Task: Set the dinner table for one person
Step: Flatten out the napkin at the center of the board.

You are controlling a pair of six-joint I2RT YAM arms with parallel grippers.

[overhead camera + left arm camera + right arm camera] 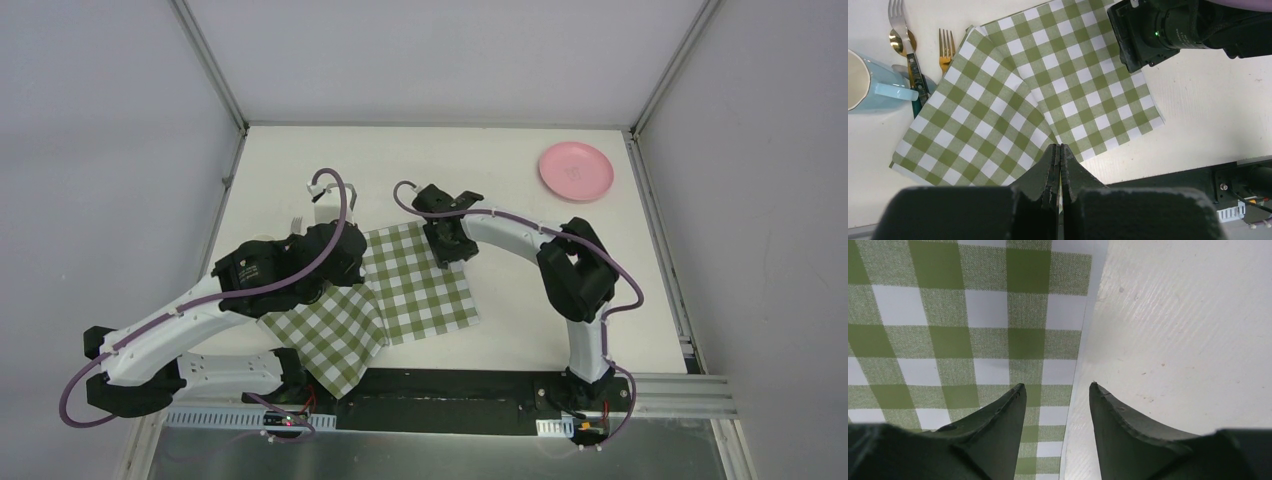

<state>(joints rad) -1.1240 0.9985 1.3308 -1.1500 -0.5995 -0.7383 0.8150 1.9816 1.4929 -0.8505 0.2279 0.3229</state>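
A green-and-white checked cloth (425, 285) lies on the white dinner table (540, 290), its left part doubled over in a loose fold. My left gripper (1059, 146) is shut and empty, held in the air well above the cloth (1073, 75). My right gripper (1057, 386) is open and straddles the cloth's far right edge (948, 340). One of its fingers is over the fabric and the other over the bare table (1188, 330). From above, the right gripper (447, 255) sits at the cloth's upper right corner.
A pink plate (575, 171) rests at the table's far right. Left of the cloth stand a light blue mug (863, 82), a dark-handled silver fork (898, 15), a gold fork (946, 42) and a gold spoon (896, 42). The black near rail (1173, 175) borders the table.
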